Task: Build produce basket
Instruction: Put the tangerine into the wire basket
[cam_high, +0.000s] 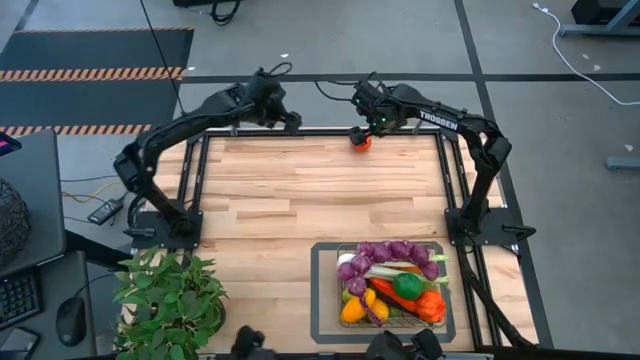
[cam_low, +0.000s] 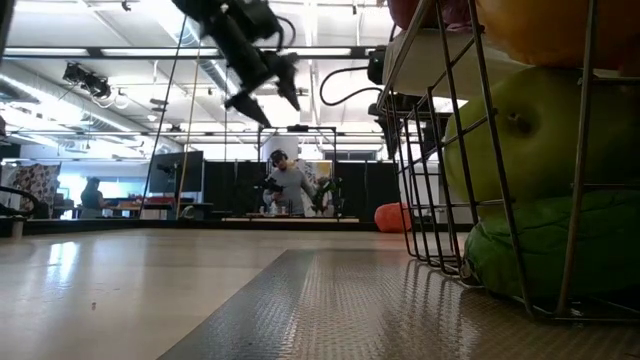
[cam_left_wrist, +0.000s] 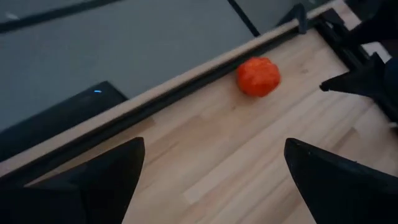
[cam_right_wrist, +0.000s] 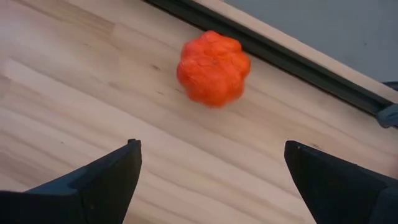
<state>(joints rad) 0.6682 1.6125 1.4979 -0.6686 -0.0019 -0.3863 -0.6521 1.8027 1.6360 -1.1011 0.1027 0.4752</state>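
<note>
A lumpy orange-red tomato rests on the wooden table close to the far edge rail. It also shows in the right wrist view, tomato, and the left wrist view, tomato. My right gripper hangs open just above and short of it, touching nothing. My left gripper is open too, raised over the far edge to the tomato's left, gripper. The wire-mesh basket stands by the near edge, filled with purple onions, a green fruit, a yellow piece and red pieces.
A black rail runs along the far edge right behind the tomato. A potted plant stands at the near left corner. Bare wood lies between the arms and the basket. People stand in the room beyond the table.
</note>
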